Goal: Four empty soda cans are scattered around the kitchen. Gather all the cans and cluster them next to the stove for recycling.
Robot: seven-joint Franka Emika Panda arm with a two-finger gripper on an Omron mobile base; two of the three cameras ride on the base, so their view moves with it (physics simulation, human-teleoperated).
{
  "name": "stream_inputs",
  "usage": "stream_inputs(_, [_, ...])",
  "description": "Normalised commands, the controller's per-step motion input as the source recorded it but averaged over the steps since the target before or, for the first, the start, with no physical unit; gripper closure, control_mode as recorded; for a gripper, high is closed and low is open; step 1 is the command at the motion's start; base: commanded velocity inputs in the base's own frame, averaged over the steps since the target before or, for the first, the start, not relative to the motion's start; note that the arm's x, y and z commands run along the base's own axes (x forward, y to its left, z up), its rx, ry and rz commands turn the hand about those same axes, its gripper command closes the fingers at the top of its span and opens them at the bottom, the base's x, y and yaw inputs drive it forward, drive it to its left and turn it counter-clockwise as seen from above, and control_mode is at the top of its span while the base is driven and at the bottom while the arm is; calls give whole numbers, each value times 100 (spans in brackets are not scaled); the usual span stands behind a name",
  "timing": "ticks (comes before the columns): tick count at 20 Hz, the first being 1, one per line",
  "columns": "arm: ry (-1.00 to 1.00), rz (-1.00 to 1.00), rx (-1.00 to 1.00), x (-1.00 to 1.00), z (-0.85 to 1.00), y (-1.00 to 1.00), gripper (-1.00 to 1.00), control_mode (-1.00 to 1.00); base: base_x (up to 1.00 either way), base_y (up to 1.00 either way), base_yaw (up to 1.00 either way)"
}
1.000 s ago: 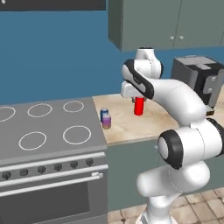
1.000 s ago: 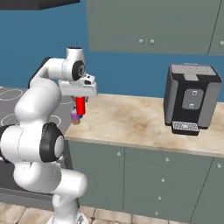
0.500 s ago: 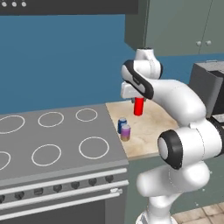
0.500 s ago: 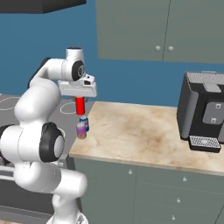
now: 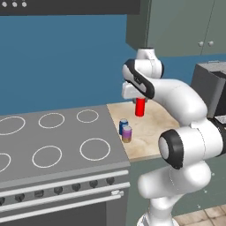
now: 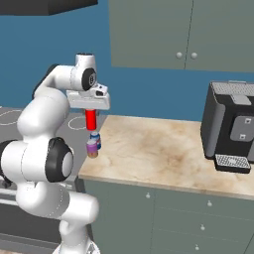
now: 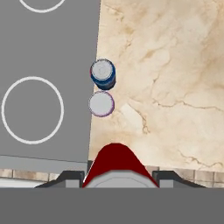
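Red can carried above the counter, toward the pair beside the stove

The gripper (image 6: 91, 110) is clamped on the red can (image 5: 140, 107), which hangs upright, long axis vertical, clear above the beige marble counter (image 6: 163, 154). From the pincer, the blue can (image 7: 103, 73) and the purple can (image 7: 101, 104) stand below and a little to the left, touching or nearly so, right at the edge of the flat grey stove (image 5: 53, 141); the blue one is the farther. Both are small smooth cylinders with silver tops. Bare veined counter lies just right of the pair, likely where the red can should come straight down. The boxy dark coffee machine (image 6: 232, 128) stands well apart at the right.
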Motion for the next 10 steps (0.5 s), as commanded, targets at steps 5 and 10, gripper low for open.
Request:
stream_inputs(5, [1,0,0,-3,-41,9,100,-100,0,0,0])
stream_inputs(10, [6,1,0,-30,-52,0,100,-100,0,0,0])
